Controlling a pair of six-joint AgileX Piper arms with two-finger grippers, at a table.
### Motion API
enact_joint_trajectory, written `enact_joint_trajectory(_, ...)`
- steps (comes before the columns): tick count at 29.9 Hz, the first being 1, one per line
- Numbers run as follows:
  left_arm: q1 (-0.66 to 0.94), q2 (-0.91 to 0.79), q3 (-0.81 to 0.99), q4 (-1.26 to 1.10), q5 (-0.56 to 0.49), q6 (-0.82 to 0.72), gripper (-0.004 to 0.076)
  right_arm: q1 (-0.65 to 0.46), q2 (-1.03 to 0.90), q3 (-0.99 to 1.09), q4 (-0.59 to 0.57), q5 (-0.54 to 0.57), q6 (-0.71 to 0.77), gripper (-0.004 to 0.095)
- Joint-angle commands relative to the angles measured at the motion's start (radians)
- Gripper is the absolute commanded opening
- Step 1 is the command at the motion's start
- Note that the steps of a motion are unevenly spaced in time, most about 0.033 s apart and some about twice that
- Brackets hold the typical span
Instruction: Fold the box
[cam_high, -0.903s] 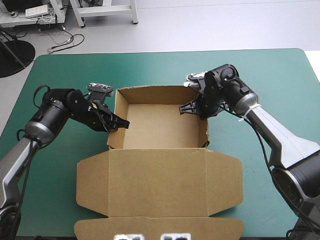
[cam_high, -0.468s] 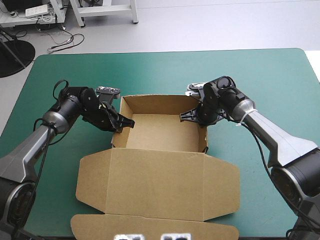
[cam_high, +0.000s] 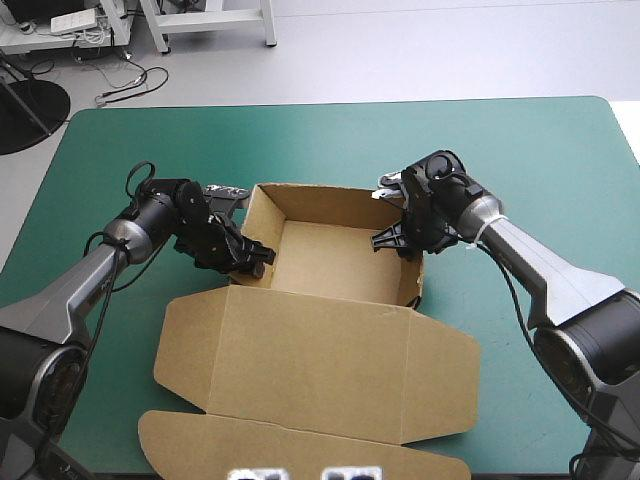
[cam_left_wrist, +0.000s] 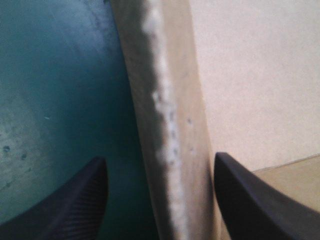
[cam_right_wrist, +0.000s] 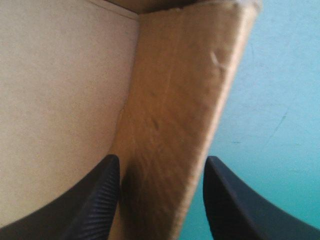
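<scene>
Brown box (cam_high: 320, 350), tray formed and lid flat, sits mid-surface (cam_high: 540, 150). Left end effector (cam_high: 256, 260) and right end effector (cam_high: 392, 240) straddle opposite side walls, fingers spread wide; even, simultaneous pressure should seat the tucks.

A robotics lab: a table (cam_high: 560, 140) with a teal-green cover stands on a bare grey floor (cam_high: 420, 50). At 11 o'clock lie cables (cam_high: 130, 85) and a power strip (cam_high: 70, 22), and a white bench frame (cam_high: 210, 20); at 10, a black stand base (cam_high: 25, 110).
</scene>
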Motion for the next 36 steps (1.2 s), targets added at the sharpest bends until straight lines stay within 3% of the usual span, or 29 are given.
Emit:
enact_joint_trajectory(1, -0.006, -0.047, -0.024, -0.023, -0.044, 0.000, 0.0540, -0.002, -0.044, -0.073, -0.071, 0.045, -0.012, 0.0506)
enact_joint_trajectory(8, -0.006, -0.075, -0.054, -0.021, -0.070, 0.000, 0.0540, -0.002, -0.048, -0.170, 0.003, 0.065, -0.062, 0.0506)
enact_joint_trajectory(13, -0.006, -0.103, -0.136, 0.011, -0.021, 0.000, 0.0540, -0.002, -0.065, -0.211, 0.008, 0.065, -0.078, 0.0504)
enact_joint_trajectory(22, -0.006, -0.170, -0.373, 0.178, 0.197, -0.008, 0.0517, -0.002, -0.222, -0.250, -0.038, 0.065, -0.078, 0.0485)
enact_joint_trajectory(26, -0.006, -0.225, -0.488, 0.180, 0.245, -0.013, 0.0392, -0.004, -0.313, -0.250, -0.048, 0.065, -0.022, 0.0485)
enact_joint_trajectory(31, -0.006, -0.322, -0.570, 0.186, 0.243, -0.013, 0.0008, -0.004, -0.392, -0.250, -0.032, 0.065, 0.050, 0.0485)
enact_joint_trajectory(36, -0.006, -0.429, -0.572, 0.186, 0.239, -0.011, -0.0010, -0.053, -0.373, -0.248, 0.065, 0.065, 0.087, 0.0484)
